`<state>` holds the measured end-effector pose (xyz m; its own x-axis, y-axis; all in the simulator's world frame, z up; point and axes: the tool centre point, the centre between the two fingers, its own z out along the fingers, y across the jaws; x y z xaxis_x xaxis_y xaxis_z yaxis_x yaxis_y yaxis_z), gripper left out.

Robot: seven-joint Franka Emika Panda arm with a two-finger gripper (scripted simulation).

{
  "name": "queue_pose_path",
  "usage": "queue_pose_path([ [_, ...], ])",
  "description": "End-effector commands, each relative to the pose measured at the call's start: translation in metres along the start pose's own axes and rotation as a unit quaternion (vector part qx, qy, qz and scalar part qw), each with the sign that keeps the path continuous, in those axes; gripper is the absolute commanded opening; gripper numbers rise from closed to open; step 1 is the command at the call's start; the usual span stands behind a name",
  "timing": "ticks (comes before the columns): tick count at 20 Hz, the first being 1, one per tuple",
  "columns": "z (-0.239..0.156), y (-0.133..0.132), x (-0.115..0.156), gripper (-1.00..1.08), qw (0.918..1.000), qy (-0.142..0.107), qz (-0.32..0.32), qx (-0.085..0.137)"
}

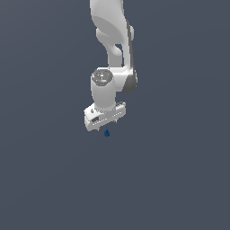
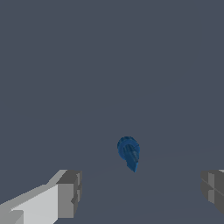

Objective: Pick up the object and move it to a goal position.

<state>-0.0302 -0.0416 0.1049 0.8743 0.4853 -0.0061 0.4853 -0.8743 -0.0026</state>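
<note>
The object [image 1: 107, 133] is a tiny dark blue piece, thick at one end and tapering to a point. In the exterior view it lies on the grey floor just below the white gripper [image 1: 108, 122]. In the wrist view the object [image 2: 129, 153] sits ahead of the gap between the two fingers [image 2: 68, 192], apart from both. The gripper [image 2: 140, 192] is open wide and holds nothing. Its fingers are barely visible in the exterior view, hidden under the white hand.
A plain dark grey surface [image 1: 179, 179] fills both views. The white arm [image 1: 112, 36] rises from the gripper to the top edge of the exterior view. No other objects show.
</note>
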Motion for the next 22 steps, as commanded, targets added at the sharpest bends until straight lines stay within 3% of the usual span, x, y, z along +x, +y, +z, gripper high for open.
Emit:
queue_pose_path([
  [1, 0.005, 0.001, -0.002, 1.00, 0.9998, 0.001, -0.020, -0.001],
  [15, 0.015, 0.003, -0.006, 1.00, 0.9987, 0.003, -0.051, -0.001],
  [22, 0.044, 0.003, -0.007, 1.00, 0.9986, 0.003, -0.052, -0.001],
])
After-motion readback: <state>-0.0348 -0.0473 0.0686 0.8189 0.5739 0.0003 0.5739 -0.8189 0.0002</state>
